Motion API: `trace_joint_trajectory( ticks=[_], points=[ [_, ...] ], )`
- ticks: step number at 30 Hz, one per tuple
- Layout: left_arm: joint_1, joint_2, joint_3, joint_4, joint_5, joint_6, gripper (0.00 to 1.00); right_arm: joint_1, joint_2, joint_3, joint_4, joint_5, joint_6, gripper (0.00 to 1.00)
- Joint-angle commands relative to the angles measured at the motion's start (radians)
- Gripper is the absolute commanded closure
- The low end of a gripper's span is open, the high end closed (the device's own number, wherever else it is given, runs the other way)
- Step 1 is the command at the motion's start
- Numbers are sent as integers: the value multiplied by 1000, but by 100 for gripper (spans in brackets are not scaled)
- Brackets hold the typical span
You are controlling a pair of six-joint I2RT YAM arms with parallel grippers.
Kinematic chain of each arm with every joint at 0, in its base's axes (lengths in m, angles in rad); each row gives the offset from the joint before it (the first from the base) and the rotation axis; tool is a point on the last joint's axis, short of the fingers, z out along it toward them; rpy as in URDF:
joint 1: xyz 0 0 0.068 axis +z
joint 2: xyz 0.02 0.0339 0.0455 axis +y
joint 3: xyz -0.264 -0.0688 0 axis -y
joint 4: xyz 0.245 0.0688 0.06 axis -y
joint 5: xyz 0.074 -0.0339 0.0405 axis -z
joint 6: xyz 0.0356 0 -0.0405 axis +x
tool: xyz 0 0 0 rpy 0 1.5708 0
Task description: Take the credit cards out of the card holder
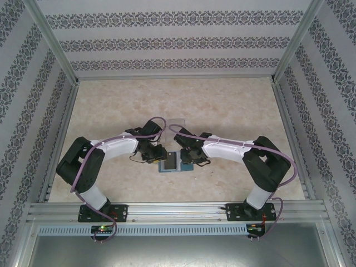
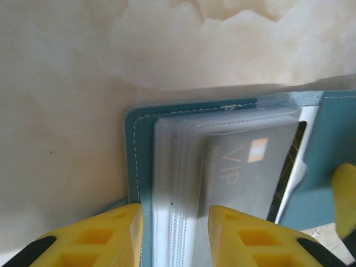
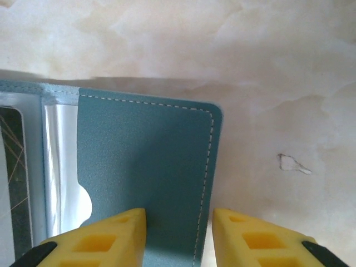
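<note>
From above I see the holder [image 1: 169, 162] lying open on the table [image 1: 222, 105], about mid-width and nearer the arm bases than the far wall. Both arms are bent in over it. My left gripper [image 1: 153, 155] sits at its left panel and my right gripper [image 1: 189, 158] at its right one.

On the left wrist camera the yellow fingers [image 2: 105, 236] stand moderately apart, astride the clear sleeves [image 2: 172, 167] of the left panel. A grey card [image 2: 250, 167] (marked VIP, with a small pale chip) lies tilted in a sleeve, its near end hidden behind the right-hand finger.

On the right wrist camera the fingers stand apart likewise, with the teal panel's stitched right edge running between them. Neither pair is closed on anything. I cannot tell whether the tips touch the holder.
</note>
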Motion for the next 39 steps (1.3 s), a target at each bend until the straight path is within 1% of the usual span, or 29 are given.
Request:
trace_joint_trajectory(
  ticks=[1, 7, 13, 18, 20, 24, 28, 39],
  points=[
    [-15, 18, -21, 17, 1, 21, 66, -9, -58, 37, -48, -7, 0, 62],
    [-15, 17, -36, 24, -1, 20, 68, -11, -109, 55, -44, -61, 24, 63],
    [-15, 20, -49, 28, -4, 13, 69, -12, -127, 58, 11, -133, 55, 64],
    [-15, 22, -50, 32, -2, 12, 70, -18, -94, 44, 99, -243, 79, 65],
    [-15, 22, -49, 32, -3, 12, 70, -18, -76, 36, 139, -274, 91, 65],
    [-16, 22, -49, 34, -1, 9, 70, -26, -27, 17, 206, -323, 109, 68],
    [-15, 19, -51, 32, -1, 9, 71, -30, 14, 9, 249, -344, 121, 72],
    [-15, 15, -58, 37, 1, 6, 71, -36, 78, 2, 292, -358, 124, 75]
  ],
)
